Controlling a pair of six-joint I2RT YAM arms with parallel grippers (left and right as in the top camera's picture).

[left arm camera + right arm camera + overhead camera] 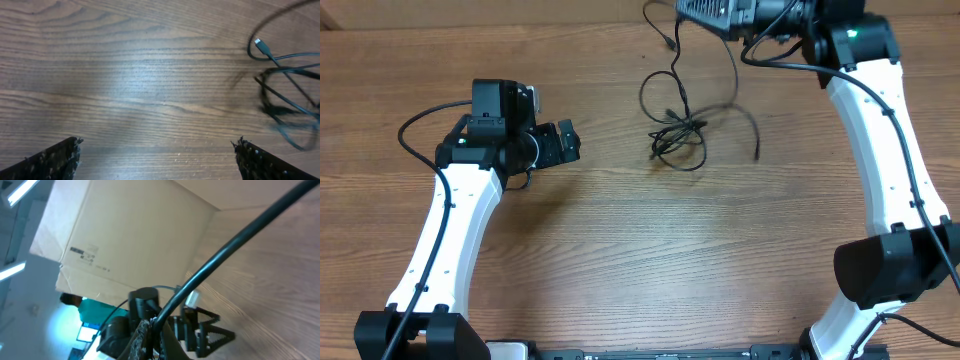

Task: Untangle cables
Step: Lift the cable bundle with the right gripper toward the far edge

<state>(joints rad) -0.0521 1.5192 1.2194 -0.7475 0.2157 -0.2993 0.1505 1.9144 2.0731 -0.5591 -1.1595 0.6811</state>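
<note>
L tool point(568, 143): jaws fully apart, nothing in them, well above bare table point(620, 250), pointing R. Cables point(678, 132) lie to its R, near but apart. In L wrist view the tangle sits off the R side, not btwn the fingers, w/ a plug end point(260, 45) nearest. Tangle is mid-table. One strand runs from it toward the far edge, up to R tool point(149, 332), which is clamped tight on that strand. Judgement: L arm is nearer the tangle, so next move prob. needs L tool to go R and pull across the lifted strand's line.
</note>
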